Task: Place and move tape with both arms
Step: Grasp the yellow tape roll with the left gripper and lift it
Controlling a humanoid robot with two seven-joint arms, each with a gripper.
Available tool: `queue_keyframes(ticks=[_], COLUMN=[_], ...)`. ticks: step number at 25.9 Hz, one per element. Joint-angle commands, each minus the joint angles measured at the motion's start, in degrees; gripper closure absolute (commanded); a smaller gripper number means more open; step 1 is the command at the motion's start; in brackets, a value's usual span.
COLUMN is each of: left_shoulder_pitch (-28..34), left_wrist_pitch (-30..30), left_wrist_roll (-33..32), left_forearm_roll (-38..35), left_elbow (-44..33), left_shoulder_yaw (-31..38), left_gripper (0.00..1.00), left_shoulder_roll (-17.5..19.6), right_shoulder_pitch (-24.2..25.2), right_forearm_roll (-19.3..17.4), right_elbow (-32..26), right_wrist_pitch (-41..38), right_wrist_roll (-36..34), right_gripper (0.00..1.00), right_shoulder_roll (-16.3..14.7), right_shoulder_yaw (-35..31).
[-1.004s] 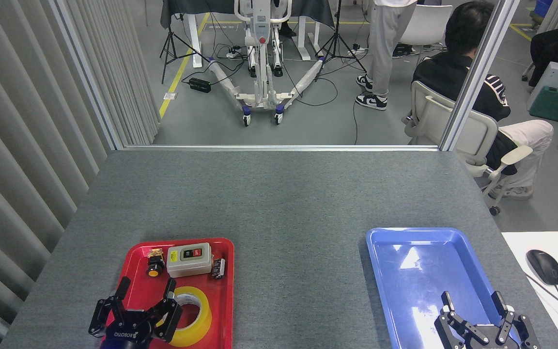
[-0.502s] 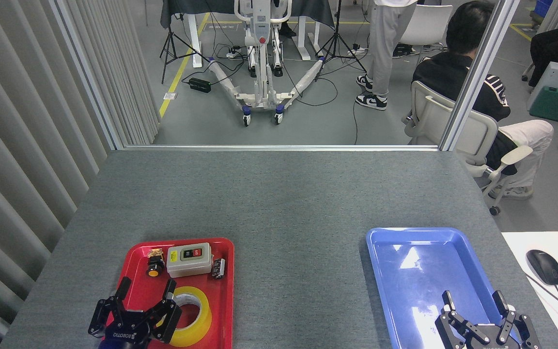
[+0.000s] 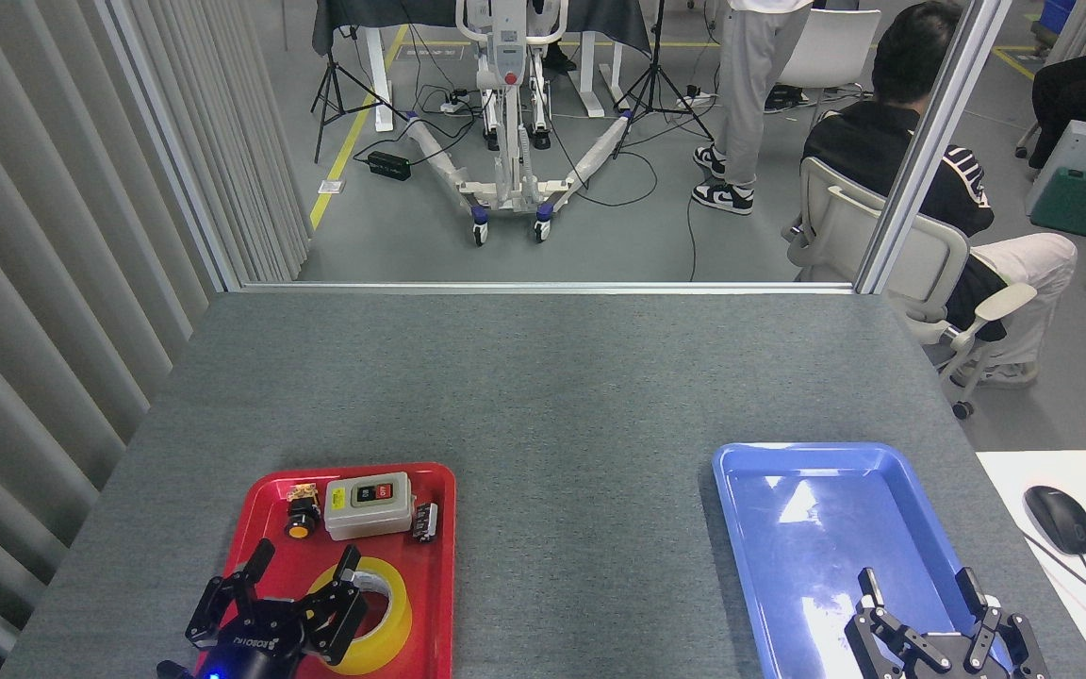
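Table: you work on a grey felt top; keep both trays where they sit, well apart, red at your left, blue at your right.
Blue tray: bare inside, so I judge it the likely place for the roll; nothing crowds a set-down there.
Red tray: it holds the roll at its near end and small parts at its far end, so lift straight up before you carry anything across.
Left gripper: its fingers are spread wide and hold nothing; one fingertip stands over the roll's left rim. Centre yourself over the roll, then come down so the fingers straddle its wall before you close.
Right gripper: fingers spread apart, empty, hanging over the near end of the blue tray; leave it clear until a handover is due.
Tape: a wide yellow translucent roll with a pale core ring, lying flat, hole up, partly hidden by your left gripper.
Switch box: grey, just beyond the roll; don't nudge it.
Push button: black and orange, beside the box.
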Motion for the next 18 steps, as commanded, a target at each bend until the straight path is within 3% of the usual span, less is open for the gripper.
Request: queue_keyframes(ticks=[1, 10, 15, 18], left_shoulder_pitch=[-0.64, -9.52, -13.83, -14.27], left_wrist_pitch=[-1.49, -9.31, -8.96, -8.61], left_wrist_roll=[-6.33, -39.55, -50.45, -51.68], left_forearm_roll=[0.15, 1.91, 1.73, 1.82], left_elbow=[-0.49, -0.13, 3.20, 5.84], left_shoulder_yaw=[-0.27, 2.54, 4.74, 4.82], left_gripper=[0.01, 0.01, 0.01, 0.01], left_shoulder_roll=[0.37, 0.54, 0.63, 0.81], right_shoulder_pitch=[0.04, -0.05, -0.05, -0.05], right_forearm_roll=[0.12, 0.30, 0.30, 0.30], right_elbow=[0.02, -0.15, -0.15, -0.15], right_wrist_pitch=[0.01, -0.08, -0.08, -0.08], right_wrist_roll=[0.02, 0.02, 0.02, 0.02], right_gripper=[0.00, 0.00, 0.00, 0.00], right_shoulder_roll=[0.09, 0.35, 0.35, 0.27], right_shoulder_yaw=[0.00, 0.09, 0.09, 0.09])
